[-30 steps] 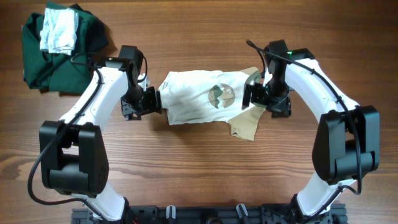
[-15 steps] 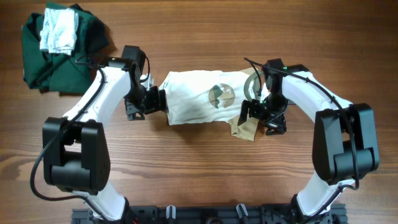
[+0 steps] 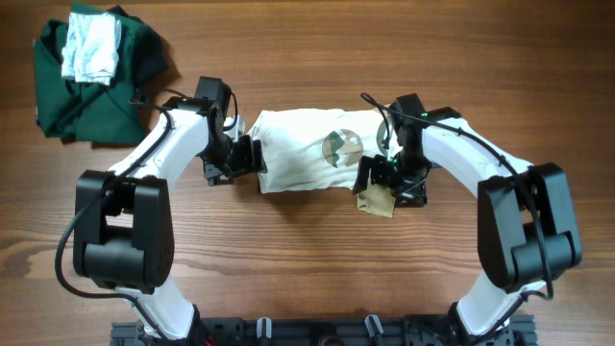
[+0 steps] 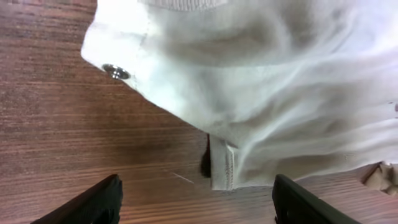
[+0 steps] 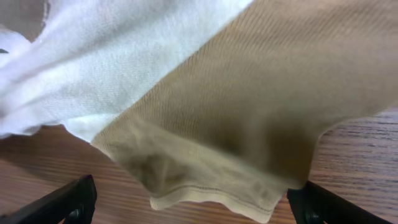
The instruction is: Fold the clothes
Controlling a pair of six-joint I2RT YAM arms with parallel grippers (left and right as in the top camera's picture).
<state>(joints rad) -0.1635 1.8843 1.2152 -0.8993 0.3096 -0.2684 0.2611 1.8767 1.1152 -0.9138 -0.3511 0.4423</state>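
- the clothes (image 3: 312,152): flat in the middle of the table (image 3: 288,259), cream body between both arms, tan part (image 5: 280,93) poking out at lower right.
- left gripper (image 3: 252,157): jaws wide apart at the cloth's left edge, clamped on nothing.
- right gripper (image 3: 370,178): jaws wide apart by the tan part, clamped on nothing.
- dark green garment (image 3: 106,96) under a whitish cloth (image 3: 91,48): far left corner, well apart.

Bare tabletop (image 3: 307,250) is left open on the near and far sides of the cream garment (image 3: 298,154). Its ends are blocked by the left tool (image 3: 252,158) and the right tool (image 3: 369,179). Beyond its left end, room is taken by a green pile (image 3: 86,96).
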